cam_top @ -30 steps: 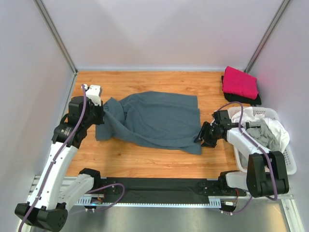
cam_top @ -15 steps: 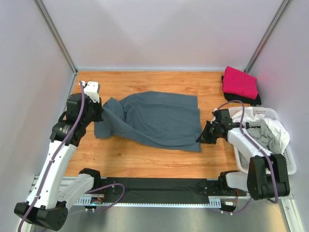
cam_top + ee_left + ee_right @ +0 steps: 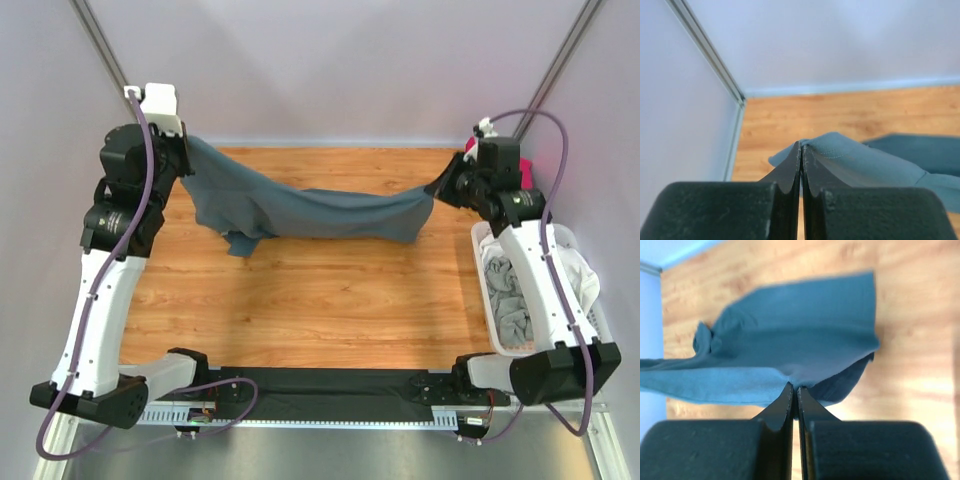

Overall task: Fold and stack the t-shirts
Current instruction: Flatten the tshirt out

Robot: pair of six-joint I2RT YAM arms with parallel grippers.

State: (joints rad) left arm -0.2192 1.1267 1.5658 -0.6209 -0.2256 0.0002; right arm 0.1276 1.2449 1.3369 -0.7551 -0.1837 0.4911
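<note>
**A:** The near half of the table [image 3: 300, 310] is bare wood now. A second ago the slate t-shirt [image 3: 330, 212] lay partly across it, its left end already held up.

**B:** Lifted?

**A:** Yes. Both arms swung up and back, and the shirt hangs between them as a sagging band over the far half, with a loose flap drooping at the left. The basket [image 3: 603, 340] on the right holds grey cloth [image 3: 505, 300].

**B:** Claws?

**A:** The left gripper [image 3: 185, 143] is clamped on the shirt's left end, as before. The right gripper [image 3: 437, 190] stood part open at the right edge a second ago and is now pinched shut on that corner.

**B:** Meaning for the task?

**A:** My read is that the grab is done and this is the stretch-out before laying it flat (no fold in it yet).

**B:** Do the wrist cams add anything?

**A:** The left wrist shows a stitched hem nipped right at the fingertips, a bite the top view can't resolve. The right wrist shows thin cloth between tight tips and the shirt's underside doubled beneath its right edge. Only the top view shows both arms and the sag.
</note>
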